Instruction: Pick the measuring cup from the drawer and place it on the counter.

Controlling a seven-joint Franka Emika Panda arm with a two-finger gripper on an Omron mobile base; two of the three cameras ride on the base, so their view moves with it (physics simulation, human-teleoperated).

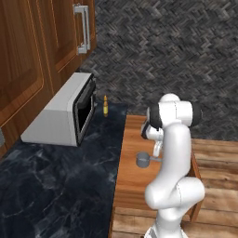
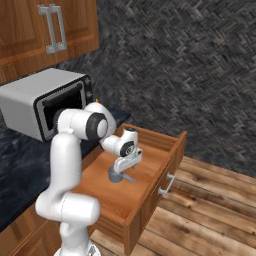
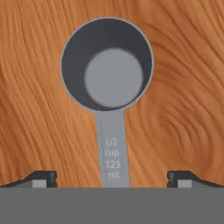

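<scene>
One measuring cup (image 3: 107,65) lies on the flat bottom of the drawer (image 3: 39,87), bowl up, apart from the drawer walls; in the hand view the bowl sits at 12 o'clock from the gripper (image 3: 112,178) and the handle runs straight down to 6, passing midway between the two finger tips (image 3: 43,178); so the cup's long axis lies along the 12–6 line, square to the line the fingers close on. The gripper is spread wide, a tip at 8 o'clock and a tip at 4, nothing held, neither tip touching the handle; it hangs just above the handle's free end, "1/2 cup 125 ml" legible btwn the tips.

Judgement: approach is lined up; next move prob. a straight descent, then a pinch across the flat handle; risk is the thin handle slipping or tilting under the bowl's weight.

Left to right in the left base view: cabinet doors (image 1: 28,56) at 10 o'clock; one microwave (image 1: 62,111) on the bench (image 1: 51,186); one small yellow bottle (image 1: 105,106) just beside it; then the open drawer w/ the cup at centre; the one arm (image 1: 174,158) at 4 o'clock. Bench is dark marbled stone, lying at 9 o'clock of the drawer.
</scene>
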